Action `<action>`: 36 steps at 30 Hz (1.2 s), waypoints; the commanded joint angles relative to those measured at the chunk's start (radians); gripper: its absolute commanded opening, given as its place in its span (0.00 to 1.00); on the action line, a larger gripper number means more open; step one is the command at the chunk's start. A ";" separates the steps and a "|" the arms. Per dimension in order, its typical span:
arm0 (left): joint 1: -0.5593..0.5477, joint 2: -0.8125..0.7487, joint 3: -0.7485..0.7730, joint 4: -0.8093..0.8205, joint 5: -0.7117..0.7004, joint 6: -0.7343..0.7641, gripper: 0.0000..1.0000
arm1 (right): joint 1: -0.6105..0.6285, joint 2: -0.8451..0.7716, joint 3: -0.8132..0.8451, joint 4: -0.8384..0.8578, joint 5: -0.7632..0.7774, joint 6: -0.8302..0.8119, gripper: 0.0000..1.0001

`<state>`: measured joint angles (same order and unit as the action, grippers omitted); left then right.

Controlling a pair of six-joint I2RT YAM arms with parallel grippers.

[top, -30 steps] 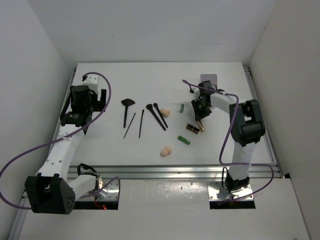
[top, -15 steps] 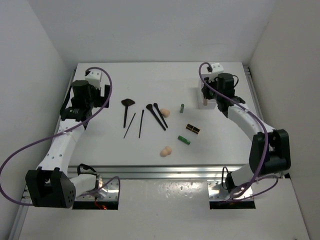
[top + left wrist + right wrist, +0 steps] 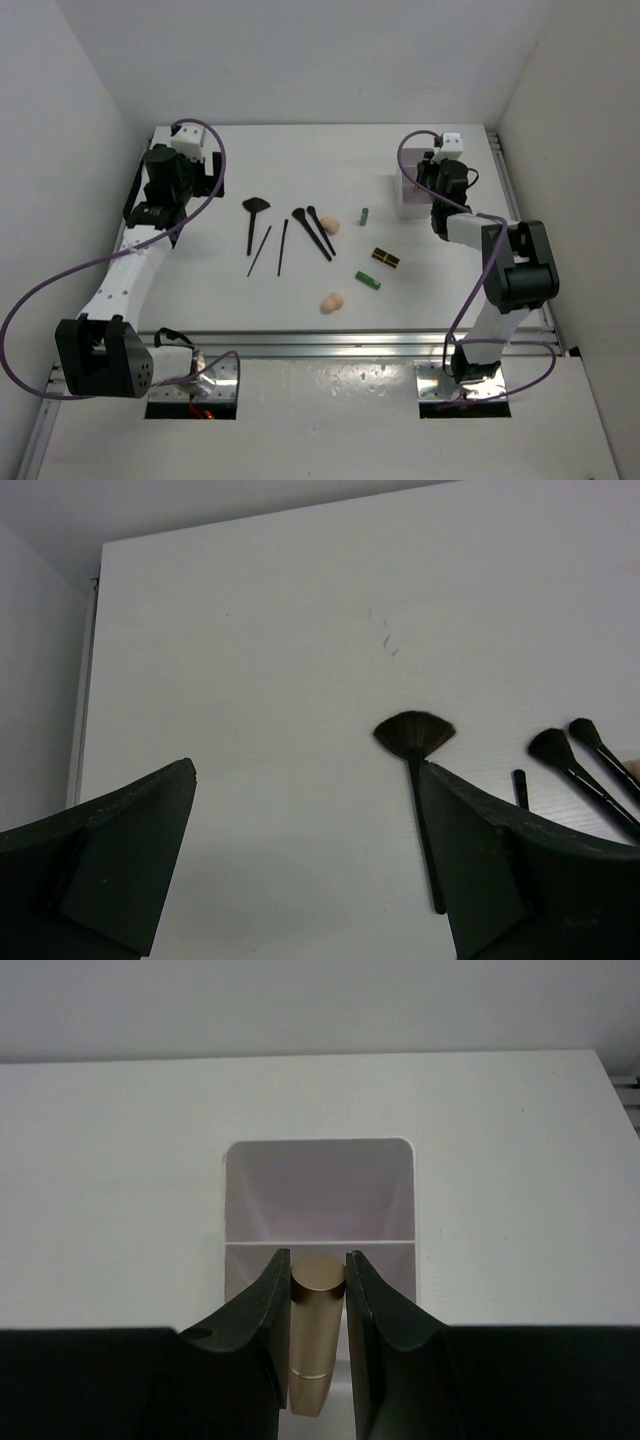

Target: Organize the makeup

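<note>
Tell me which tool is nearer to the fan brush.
Left. The left tool hovers open to the left of the fan brush; the right tool is far to its right, holding a beige tube at the white box.

Even, bright overhead light washes the white counter; shadows fall faint and soft. In both wrist views the near claw fingers loom dark and slightly blurred.

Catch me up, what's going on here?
The right gripper is shut on a beige tube, holding it upright at the white box, seemingly above its near compartment. The left gripper is open over bare table near the fan brush, holding nothing. Other brushes, two sponges, two green tubes and the lipstick lie loose on the table.
</note>
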<state>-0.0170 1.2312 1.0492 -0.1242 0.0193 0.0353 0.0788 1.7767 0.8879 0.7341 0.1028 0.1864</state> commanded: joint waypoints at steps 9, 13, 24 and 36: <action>0.020 0.021 0.025 0.074 -0.013 -0.005 1.00 | 0.009 0.000 -0.164 0.315 0.006 0.061 0.00; 0.029 0.021 0.015 0.074 -0.013 -0.005 1.00 | 0.010 -0.008 -0.216 0.323 0.006 0.068 0.13; 0.038 -0.007 0.005 0.000 0.037 -0.028 1.00 | 0.042 -0.221 -0.130 -0.151 -0.126 -0.048 0.70; 0.038 -0.156 -0.202 -0.009 0.027 0.051 1.00 | 0.229 -0.173 0.052 -1.124 -0.381 -0.350 0.65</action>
<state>0.0128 1.1267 0.8715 -0.1410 0.0834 0.0669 0.2749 1.5433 0.9623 -0.1753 -0.2359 -0.0685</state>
